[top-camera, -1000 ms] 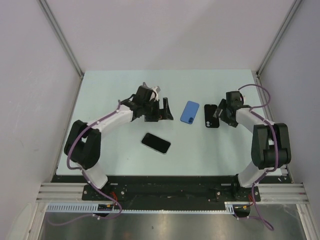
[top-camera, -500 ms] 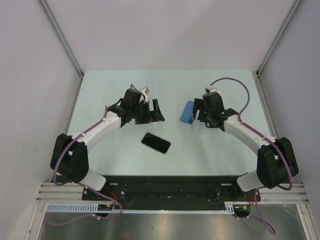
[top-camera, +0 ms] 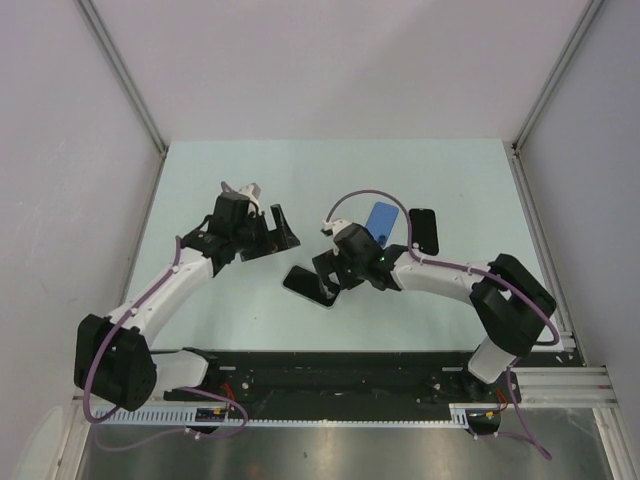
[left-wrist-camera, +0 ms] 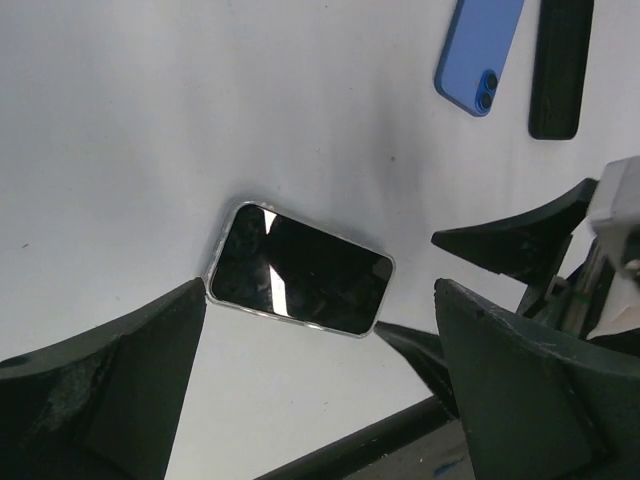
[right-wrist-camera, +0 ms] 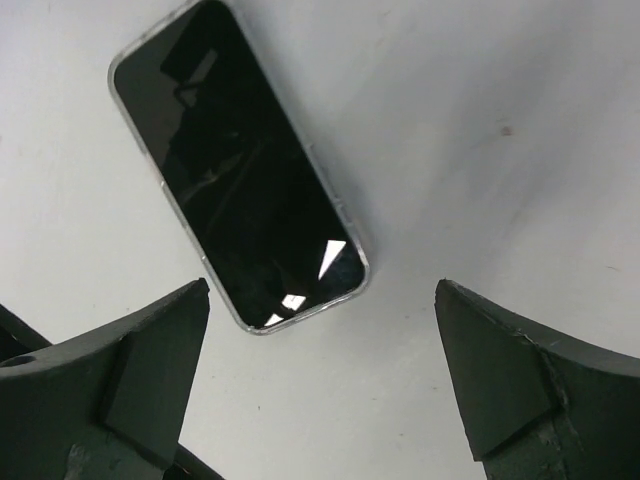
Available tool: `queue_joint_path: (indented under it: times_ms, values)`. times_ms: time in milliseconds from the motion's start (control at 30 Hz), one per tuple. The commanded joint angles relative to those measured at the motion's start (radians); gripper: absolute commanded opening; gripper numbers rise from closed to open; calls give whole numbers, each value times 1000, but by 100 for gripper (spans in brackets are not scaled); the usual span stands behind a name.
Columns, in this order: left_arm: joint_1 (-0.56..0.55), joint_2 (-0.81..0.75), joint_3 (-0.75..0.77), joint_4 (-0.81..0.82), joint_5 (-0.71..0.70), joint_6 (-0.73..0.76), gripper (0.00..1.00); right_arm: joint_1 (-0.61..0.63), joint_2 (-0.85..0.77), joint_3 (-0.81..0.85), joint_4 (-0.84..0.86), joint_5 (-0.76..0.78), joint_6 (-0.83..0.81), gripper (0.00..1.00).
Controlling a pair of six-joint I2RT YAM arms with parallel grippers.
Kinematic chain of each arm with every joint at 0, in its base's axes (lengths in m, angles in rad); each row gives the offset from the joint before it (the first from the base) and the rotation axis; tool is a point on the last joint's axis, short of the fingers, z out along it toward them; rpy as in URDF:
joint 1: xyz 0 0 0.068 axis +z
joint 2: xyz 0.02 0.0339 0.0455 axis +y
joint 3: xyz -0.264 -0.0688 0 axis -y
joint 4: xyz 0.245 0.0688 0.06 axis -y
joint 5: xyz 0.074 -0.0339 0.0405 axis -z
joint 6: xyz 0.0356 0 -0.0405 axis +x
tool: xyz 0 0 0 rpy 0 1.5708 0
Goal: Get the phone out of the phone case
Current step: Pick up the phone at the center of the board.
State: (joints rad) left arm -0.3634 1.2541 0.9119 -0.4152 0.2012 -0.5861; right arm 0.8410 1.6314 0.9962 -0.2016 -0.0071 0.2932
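A black-screened phone in a clear phone case (top-camera: 300, 281) lies flat near the table's middle. It shows whole in the left wrist view as the phone (left-wrist-camera: 300, 268) and in the right wrist view as the phone (right-wrist-camera: 235, 170). My right gripper (top-camera: 326, 276) hovers open over the phone's right end, partly hiding it from above; nothing sits between its fingers (right-wrist-camera: 150, 340). My left gripper (top-camera: 272, 232) stands open up and to the left of the phone, apart from it, and holds nothing.
A blue phone (top-camera: 380, 220) lies back-up behind the right gripper, and a black case (top-camera: 424, 231) lies to its right. Both also appear far off in the left wrist view, blue phone (left-wrist-camera: 478, 52) and black case (left-wrist-camera: 560, 65).
My right arm has swung left from the black case to the cased phone, its jaws widening. My left arm has drawn back to the left.
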Motion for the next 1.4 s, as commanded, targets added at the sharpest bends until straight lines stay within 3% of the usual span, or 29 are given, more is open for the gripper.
queue_joint_path:
  times_ms: [0, 300, 467, 767, 933, 1067, 1367]
  values:
    - [11, -48, -5, -14, -58, 2, 100, 67, 53, 50, 24, 44, -54, 100]
    - [14, -44, 27, -4, -102, 48, 100, 110, 208, 171, -25, 33, -108, 100]
    - [40, 17, 50, -8, -8, 39, 100, 150, 281, 228, -91, 64, -176, 100]
    - [90, 56, 45, -7, 41, 35, 100, 173, 369, 255, -166, 25, -186, 100]
    - [103, 77, 30, 21, 63, 17, 100, 210, 396, 257, -237, 192, -161, 100]
    - [104, 129, 39, 33, 121, -6, 100, 219, 409, 237, -254, 188, -134, 99]
    - [115, 142, 16, 15, 147, -53, 100, 225, 375, 199, -191, 107, -43, 76]
